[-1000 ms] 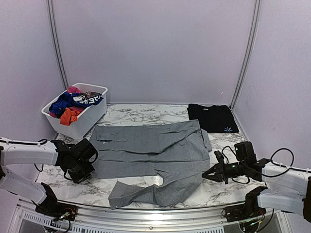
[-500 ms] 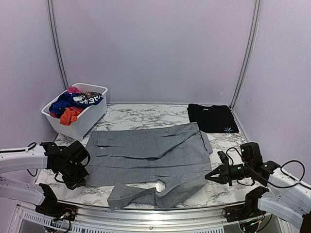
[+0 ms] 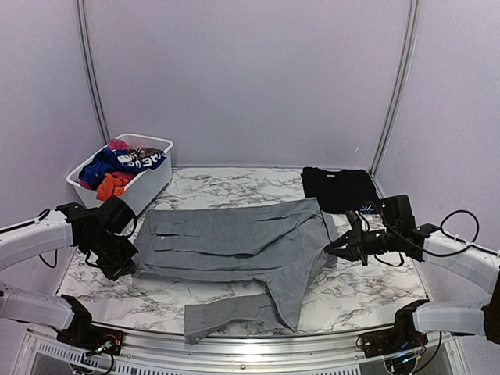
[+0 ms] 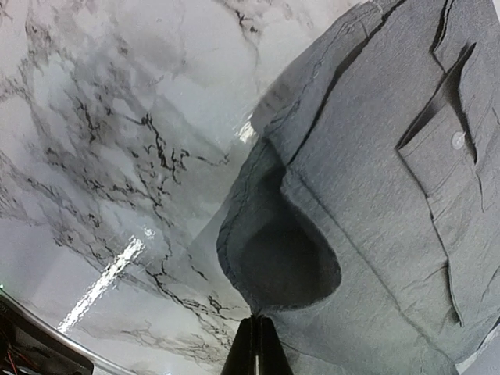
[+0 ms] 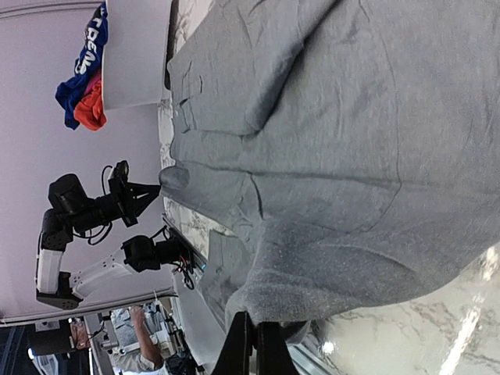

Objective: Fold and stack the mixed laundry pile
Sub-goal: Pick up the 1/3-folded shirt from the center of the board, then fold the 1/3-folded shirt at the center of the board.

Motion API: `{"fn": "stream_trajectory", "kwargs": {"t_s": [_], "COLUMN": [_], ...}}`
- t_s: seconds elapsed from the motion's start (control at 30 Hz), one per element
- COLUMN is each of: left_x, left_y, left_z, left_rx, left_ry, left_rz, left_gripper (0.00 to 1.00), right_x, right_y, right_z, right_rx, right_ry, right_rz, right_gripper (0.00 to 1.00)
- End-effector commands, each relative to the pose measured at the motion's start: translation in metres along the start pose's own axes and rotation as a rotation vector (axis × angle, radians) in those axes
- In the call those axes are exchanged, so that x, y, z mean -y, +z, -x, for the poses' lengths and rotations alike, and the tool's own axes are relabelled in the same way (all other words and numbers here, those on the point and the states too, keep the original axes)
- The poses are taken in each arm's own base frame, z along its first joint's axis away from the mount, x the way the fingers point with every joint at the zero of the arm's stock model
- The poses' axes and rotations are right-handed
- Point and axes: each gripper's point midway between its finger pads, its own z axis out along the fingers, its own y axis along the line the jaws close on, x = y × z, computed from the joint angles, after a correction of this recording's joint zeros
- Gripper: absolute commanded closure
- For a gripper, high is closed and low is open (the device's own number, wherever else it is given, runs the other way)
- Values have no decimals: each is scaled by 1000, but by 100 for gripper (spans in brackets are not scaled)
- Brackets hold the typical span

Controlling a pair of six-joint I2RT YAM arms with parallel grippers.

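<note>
From above, the grey shirt (image 3: 234,242) lies spread across the middle of the marble table (image 3: 367,293), with one sleeve trailing toward the near edge. The left gripper (image 3: 130,266) sits at the shirt's left edge and the right gripper (image 3: 329,248) at its right edge, each with its fingers pressed together on the cloth. A folded black garment (image 3: 341,190) lies at the far right and carries a small blue mark near its near corner that is too small to read. The white basket (image 3: 137,195) at the far left holds a blue garment (image 3: 117,162) with white lettering, an orange-red piece (image 3: 112,186) and a pink piece (image 3: 119,144). In the left wrist view, the left gripper (image 4: 254,348) has its fingers squeezed tight, pinching a raised fold of the grey shirt (image 4: 375,195) just above the marble; a button (image 4: 457,141) shows on a flap. In the right wrist view, the right gripper (image 5: 251,344) has its fingers closed on a bunched fold of the grey shirt (image 5: 328,141), held off the table. Beyond it, the blue garment (image 5: 82,62) shows white capitals only partly readable, perhaps "REAS".
</note>
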Motion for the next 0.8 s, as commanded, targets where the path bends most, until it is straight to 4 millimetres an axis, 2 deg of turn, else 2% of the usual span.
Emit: {"fn": "stream_trajectory", "kwargs": {"t_s": [0.0,0.17,0.37,0.6,0.77], "left_x": [5,24,34,56,63], "left_y": [-5,-11,-1,10,16], "left_z": [20,45,58,71,77], "left_rx": [50,122,141,182,206], "left_ry": [28,33,38,74,101], "left_rz": [46,36,46,16,16], "left_gripper": [100,100,100,100,100], "right_x": [-19,-28,-27,-17,-7], "right_y": [-1,8,28,42,48], "right_z": [38,71,108,131,135], "right_rx": [48,74,76,53,47], "right_ry": [-93,-104,-103,-105,-91], "right_rz": [34,44,36,17,3], "right_gripper": [100,100,100,100,100]}}
